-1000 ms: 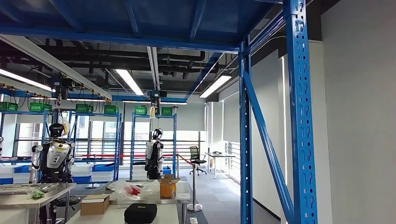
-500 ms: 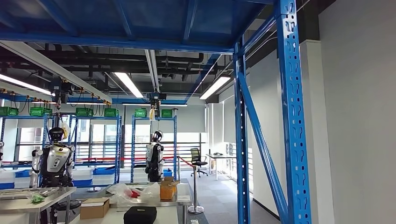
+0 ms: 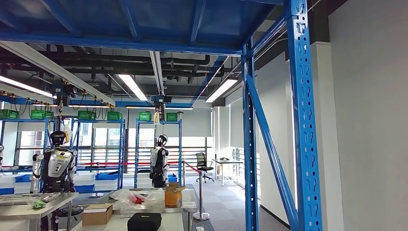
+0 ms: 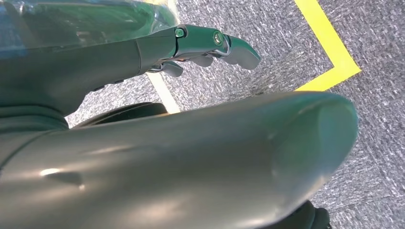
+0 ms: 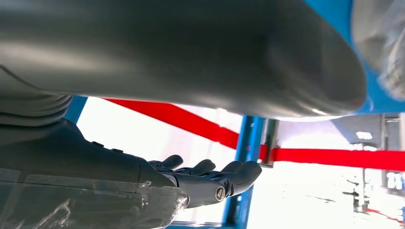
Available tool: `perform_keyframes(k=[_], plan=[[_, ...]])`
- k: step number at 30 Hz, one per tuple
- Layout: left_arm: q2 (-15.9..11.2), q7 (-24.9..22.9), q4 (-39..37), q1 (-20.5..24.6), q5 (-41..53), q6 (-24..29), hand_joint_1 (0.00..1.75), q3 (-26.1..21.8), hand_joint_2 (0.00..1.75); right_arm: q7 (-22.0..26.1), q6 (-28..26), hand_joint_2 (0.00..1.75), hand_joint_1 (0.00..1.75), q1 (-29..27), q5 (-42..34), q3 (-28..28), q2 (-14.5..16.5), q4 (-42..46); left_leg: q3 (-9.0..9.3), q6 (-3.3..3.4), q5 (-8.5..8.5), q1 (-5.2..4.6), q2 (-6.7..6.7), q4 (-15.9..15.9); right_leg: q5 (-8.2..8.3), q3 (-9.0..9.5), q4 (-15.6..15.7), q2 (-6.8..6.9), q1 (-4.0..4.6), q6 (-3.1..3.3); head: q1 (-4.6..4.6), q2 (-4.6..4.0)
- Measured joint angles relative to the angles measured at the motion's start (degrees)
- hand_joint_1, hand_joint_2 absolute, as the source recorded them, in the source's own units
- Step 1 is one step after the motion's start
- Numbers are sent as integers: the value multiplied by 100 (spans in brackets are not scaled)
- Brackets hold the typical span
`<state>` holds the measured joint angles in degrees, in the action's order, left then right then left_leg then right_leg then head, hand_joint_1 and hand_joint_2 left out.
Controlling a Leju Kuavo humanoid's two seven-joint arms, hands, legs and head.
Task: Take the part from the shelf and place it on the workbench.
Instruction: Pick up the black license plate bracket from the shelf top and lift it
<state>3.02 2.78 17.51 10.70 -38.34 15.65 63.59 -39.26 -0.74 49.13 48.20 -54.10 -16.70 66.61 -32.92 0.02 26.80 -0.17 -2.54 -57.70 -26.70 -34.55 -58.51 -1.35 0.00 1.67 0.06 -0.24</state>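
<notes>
left hand fingers out straight over grey carpet, holding nothing | right hand same, by a blue shelf post | other robots at tables beyond

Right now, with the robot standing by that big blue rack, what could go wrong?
The head view looks up and outward, past the blue upright, so the part may not be sighted yet. The right hand is open close to a blue post and could knock it. The left hand hangs open over carpet with yellow floor tape, holding nothing, so the pick has not yet begun.
</notes>
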Motion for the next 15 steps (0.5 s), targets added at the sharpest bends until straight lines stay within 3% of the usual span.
perform_keyframes(k=[15], plan=[[0, -41, 0, 3, 32, -18, 0, -39, 0, 31, -149, 0, 0, 10, -185, -36, 82, 18, -1, 0, 0, 1, -1, 2, 0, 1, 0, 1, 1, 0, 3, 0]])
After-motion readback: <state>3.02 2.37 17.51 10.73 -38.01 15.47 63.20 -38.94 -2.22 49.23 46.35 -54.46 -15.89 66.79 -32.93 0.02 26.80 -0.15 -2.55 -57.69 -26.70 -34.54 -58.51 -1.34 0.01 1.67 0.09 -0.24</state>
